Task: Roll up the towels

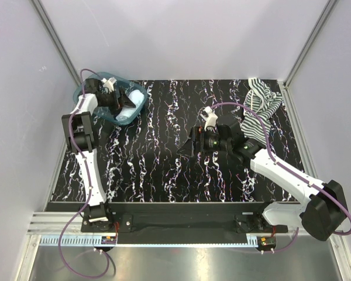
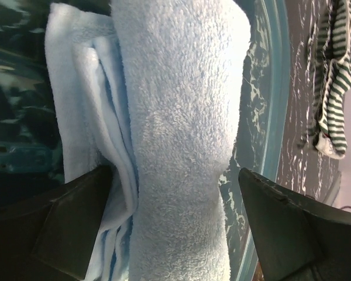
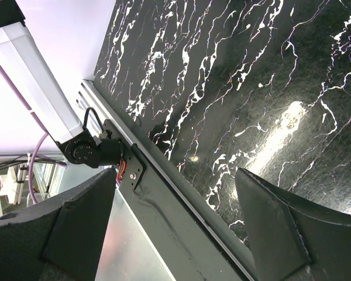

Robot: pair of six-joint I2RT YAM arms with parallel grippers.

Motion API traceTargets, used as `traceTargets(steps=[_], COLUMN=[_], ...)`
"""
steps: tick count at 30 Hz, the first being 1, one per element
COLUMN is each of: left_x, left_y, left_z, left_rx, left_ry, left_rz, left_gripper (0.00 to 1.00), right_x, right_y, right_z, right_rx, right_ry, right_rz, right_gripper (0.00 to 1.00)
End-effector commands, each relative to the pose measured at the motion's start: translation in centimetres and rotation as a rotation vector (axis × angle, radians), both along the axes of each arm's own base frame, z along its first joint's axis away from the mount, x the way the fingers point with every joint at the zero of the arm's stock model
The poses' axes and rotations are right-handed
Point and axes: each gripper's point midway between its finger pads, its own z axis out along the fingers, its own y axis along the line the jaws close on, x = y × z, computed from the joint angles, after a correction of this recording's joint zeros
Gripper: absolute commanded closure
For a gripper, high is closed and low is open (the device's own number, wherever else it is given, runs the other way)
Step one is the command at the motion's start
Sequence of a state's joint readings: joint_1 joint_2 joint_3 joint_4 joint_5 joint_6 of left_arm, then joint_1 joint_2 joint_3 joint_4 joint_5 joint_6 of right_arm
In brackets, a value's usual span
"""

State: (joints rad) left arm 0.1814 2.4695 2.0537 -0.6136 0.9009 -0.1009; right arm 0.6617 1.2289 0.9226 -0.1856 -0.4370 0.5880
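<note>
The soft pale blue towel (image 2: 181,117) was rolled up into a fat roll. It lay inside a see-through blue plastic tub (image 1: 139,109) at the far left corner of the black table with white streaks (image 1: 164,175). The left claw (image 2: 174,172) hung over the tub with its two fingers wide apart, one on each side of the roll. There was a gap between the roll and one finger. The other finger was right beside a loose fold, and it was hard to tell if it touched. The claw was not squeezing the towel. So the blue towel looked done: rolled and put away. The dark green-and-white striped cloth towel (image 1: 262,105) lay in a crumpled heap at the far right corner of the table, well apart from the tub. It was not flat and not yet rolled. The right claw (image 3: 175,175) was out over the bare middle of the table. Its fingers were apart and held nothing. About half the job looked finished. The striped towel had yet to be spread out flat, rolled up and likely put in the tub too.
</note>
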Motion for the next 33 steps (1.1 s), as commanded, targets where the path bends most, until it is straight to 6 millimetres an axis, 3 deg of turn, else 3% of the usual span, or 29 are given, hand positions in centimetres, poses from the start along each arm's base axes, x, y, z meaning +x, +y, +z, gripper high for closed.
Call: traceTargets(steps=[1,9,14,15,16,17,18,19,20,21,22,23,24,25,26,27,28,29,30,31,32,33], left_x=[2.3,3.6,3.4,2.7,1.9,1.3,-0.2,-1.3,-2.3,-4.5,-5.9,-7.3,-9.8,-11.2,-13.1,-15.5,-16.8,-18.9,-21.0,-22.3,-23.6,-25.6], left_y=[3.0,4.8,5.2,5.0,5.2,4.4,4.0,4.1,2.7,1.9,1.9,-0.3,-0.7,-1.6,-3.9,-4.8,-6.0,-7.7,-8.9,-9.3,-10.0,-10.1], left_z=[6.7,14.2,17.8,20.0,20.5,21.1,24.3,23.6,24.2,27.3,25.3,25.7,27.8,27.9,24.7,26.1,25.7,22.1,22.7,21.3,20.2,18.0], left_rx=[0.08,0.156,0.18,0.182,0.21,0.231,0.25,0.292,0.313,0.339,0.4,0.42,0.469,0.489,0.502,0.463,0.417,0.388,0.315,0.303,0.282,0.273], left_ry=[-0.163,-0.317,-0.367,-0.387,-0.367,-0.367,-0.416,-0.384,-0.393,-0.461,-0.406,-0.421,-0.481,-0.495,-0.449,-0.487,-0.488,-0.415,-0.433,-0.402,-0.374,-0.344], left_rz=[0.093,0.195,0.254,0.274,0.301,0.31,0.336,0.368,0.365,0.374,0.398,0.377,0.395,0.394,0.336,0.343,0.32,0.244,0.2,0.189,0.176,0.151], left_gripper=[0.01,0.01,0.01,0.01,0.01,0.01,0.01,0.01,0.01,0.01,0.01,0.01,0.01,0.01,0.01,0.01,0.01,0.01,0.01,0.01,0.01,0.01], right_x=[0.4,0.3,1.8,1.8,2.9,4.0,4.5,5.8,7.3,8.1,9.1,10.6,11.6,12.6,13.8,15.3,16.2,17.9,18.9,20.7,21.3,22.3], right_y=[0.4,0.2,-1.0,-1.4,-2.1,-2.7,-3.9,-5.1,-7.3,-8.7,-10.4,-13.6,-15.0,-17.0,-18.2,-20.6,-21.6,-22.4,-23.7,-25.4,-26.5,-27.4], right_z=[1.6,1.5,1.6,1.0,-0.2,0.2,-0.9,-1.8,-2.2,-2.5,-3.1,-3.2,-3.8,-4.0,-3.2,-4.2,-4.3,-2.9,-4.4,-2.9,-2.9,-4.4], right_rx=[0.031,0.027,-0.04,-0.079,-0.145,-0.177,-0.23,-0.276,-0.3,-0.319,-0.349,-0.364,-0.384,-0.403,-0.408,-0.434,-0.445,-0.438,-0.483,-0.486,-0.511,-0.539], right_ry=[-0.029,-0.025,-0.058,-0.038,-0.022,-0.035,0.002,0.015,0.046,0.059,0.073,0.104,0.124,0.137,0.125,0.16,0.165,0.138,0.181,0.151,0.156,0.189], right_rz=[0.012,0.006,-0.068,-0.076,-0.128,-0.156,-0.189,-0.253,-0.338,-0.392,-0.46,-0.559,-0.605,-0.669,-0.708,-0.763,-0.785,-0.806,-0.831,-0.883,-0.897,-0.907], right_gripper=[0.1,0.1,0.09,0.09,0.09,0.09,0.1,0.1,0.1,0.1,0.1,0.1,0.11,0.11,0.11,0.12,0.13,0.17,0.19,0.2,0.24,0.26])
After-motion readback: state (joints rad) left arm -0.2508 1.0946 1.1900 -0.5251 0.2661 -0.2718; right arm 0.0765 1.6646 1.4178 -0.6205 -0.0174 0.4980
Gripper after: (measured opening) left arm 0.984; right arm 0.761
